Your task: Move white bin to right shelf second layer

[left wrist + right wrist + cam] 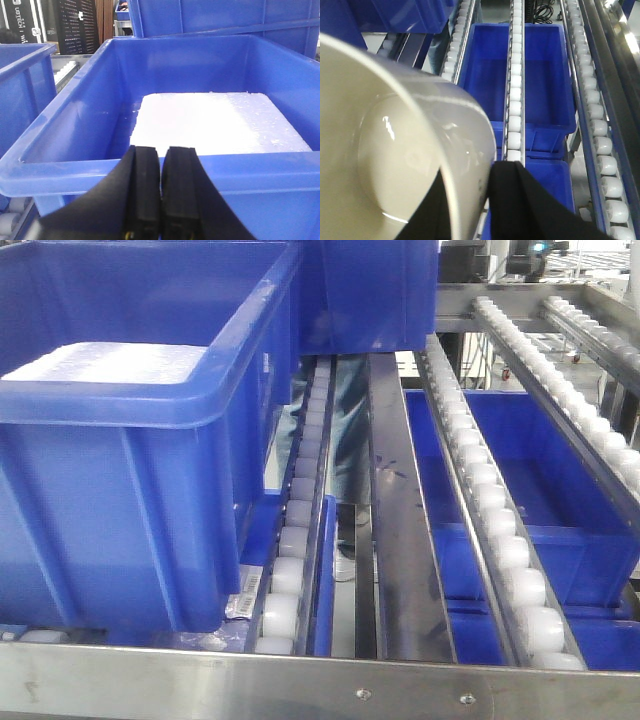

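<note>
The white bin (395,150) fills the left of the right wrist view, tilted, with its glossy inside facing me. My right gripper (472,172) is shut on its wall, one finger inside and one outside. It hangs above the shelf's roller tracks (514,100). The same tracks (500,540) and the riveted steel front rail (320,685) show in the front view, where only a sliver of the bin and no gripper shows. My left gripper (161,150) is shut and empty, just in front of the rim of a blue crate (90,170).
A large blue crate (120,490) holding a white foam slab (215,125) sits on the left tracks. Another blue crate (380,300) stands behind it. Blue crates (540,75) lie on the level below the tracks. A person's legs (350,430) stand behind the rack.
</note>
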Action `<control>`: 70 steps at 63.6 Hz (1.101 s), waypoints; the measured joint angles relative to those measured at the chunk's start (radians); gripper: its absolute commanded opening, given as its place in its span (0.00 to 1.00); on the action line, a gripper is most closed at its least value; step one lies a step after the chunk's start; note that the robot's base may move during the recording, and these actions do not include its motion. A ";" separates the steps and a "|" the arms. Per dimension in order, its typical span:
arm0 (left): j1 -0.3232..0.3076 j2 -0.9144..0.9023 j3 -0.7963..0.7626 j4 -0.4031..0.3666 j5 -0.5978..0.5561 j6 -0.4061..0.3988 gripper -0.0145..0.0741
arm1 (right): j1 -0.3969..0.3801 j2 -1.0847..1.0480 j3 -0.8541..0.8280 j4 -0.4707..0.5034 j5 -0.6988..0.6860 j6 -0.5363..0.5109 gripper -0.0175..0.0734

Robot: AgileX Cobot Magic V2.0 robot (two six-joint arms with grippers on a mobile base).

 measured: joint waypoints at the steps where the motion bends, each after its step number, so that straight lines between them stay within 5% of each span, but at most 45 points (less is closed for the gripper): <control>1: 0.000 0.000 0.000 0.000 0.000 0.000 0.26 | 0.000 0.000 0.000 0.000 0.000 0.000 0.25; 70: 0.000 0.000 0.000 0.000 0.000 0.000 0.26 | 0.000 0.000 0.000 0.000 -0.009 0.000 0.25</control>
